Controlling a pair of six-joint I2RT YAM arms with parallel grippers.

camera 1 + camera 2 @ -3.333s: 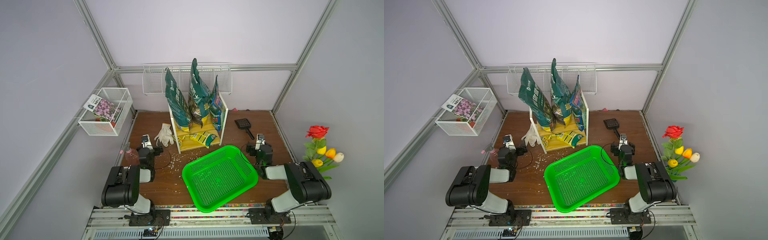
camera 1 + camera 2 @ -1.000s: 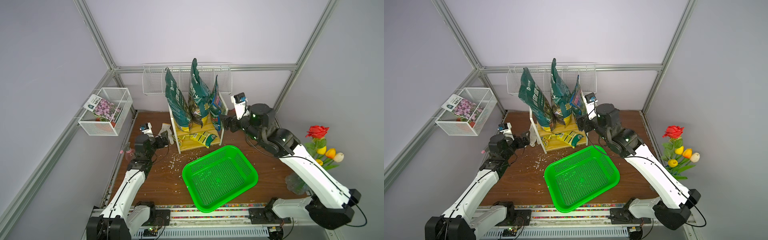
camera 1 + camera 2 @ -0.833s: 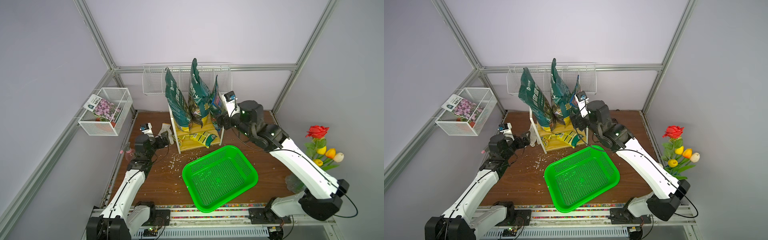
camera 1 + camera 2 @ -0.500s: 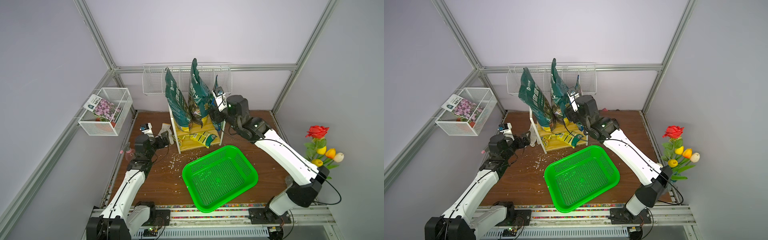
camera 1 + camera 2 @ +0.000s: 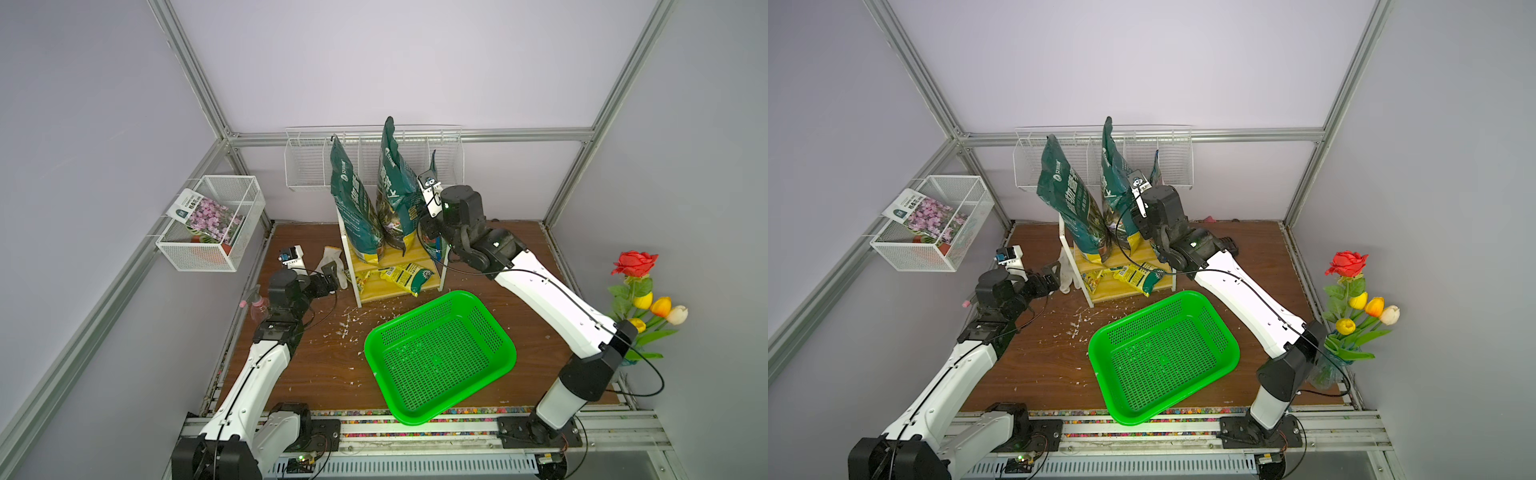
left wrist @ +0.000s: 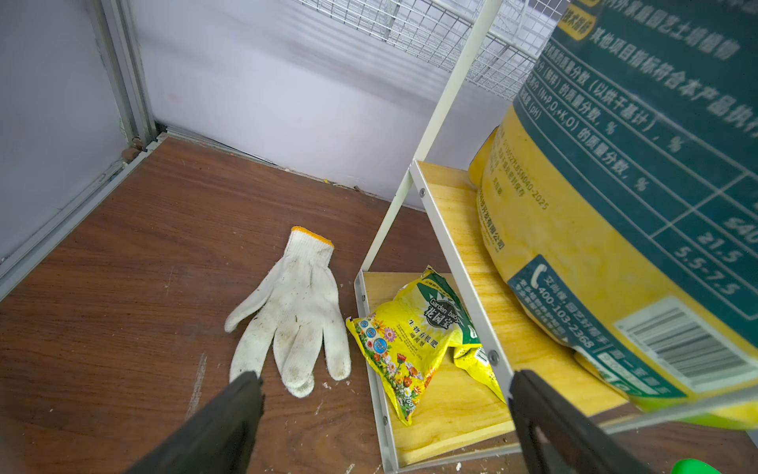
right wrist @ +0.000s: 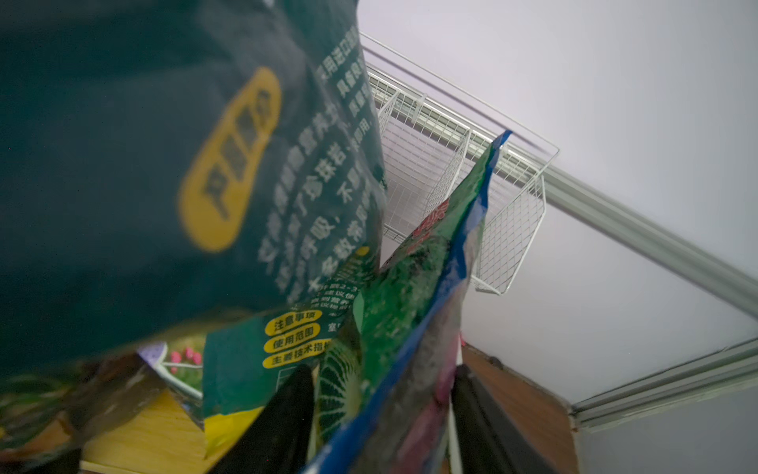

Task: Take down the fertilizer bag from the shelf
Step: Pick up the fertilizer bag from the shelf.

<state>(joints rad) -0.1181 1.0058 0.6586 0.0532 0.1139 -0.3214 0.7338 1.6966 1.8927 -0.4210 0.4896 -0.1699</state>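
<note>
On the left wall: a white wire mesh box [image 5: 208, 253] holding a flower seed packet [image 5: 203, 214].

On the brown wooden tabletop [image 5: 324, 374], left edge: a pink spray bottle [image 5: 255, 301], standing beside the left arm.

Left gripper [image 6: 385, 377]: well above the table and pointed at the shelf. Its jaws are spread wide and hold nothing.

A white cotton work glove [image 6: 295, 312], soiled, flat on the table just beside the shelf's left foot.

Small two-tier shelf [image 5: 376, 291], with light yellow boards and a thin white frame, at the middle back.
- Lower tier: yellow flower-printed packets [image 6: 410, 340], lying down.
- Upper tier: two tall dark green and yellow bags [image 5: 353, 203], standing.
- Upper tier, right end: the green fertilizer bag with a blue edge [image 7: 410, 287], upright.

On the wall behind the shelf: a white wire wall rack [image 5: 311, 166].

Right gripper [image 7: 381, 369]: raised to the shelf's right end, with one black finger [image 7: 287, 410] on each side of the fertilizer bag. The jaws stand partly apart, and whether they press the bag cannot be told.

In front of the shelf: a bright green perforated plastic basket [image 5: 409, 419].

At the far right: artificial flowers [image 5: 640, 286], a red rose and yellow, orange and white tulips.
</note>
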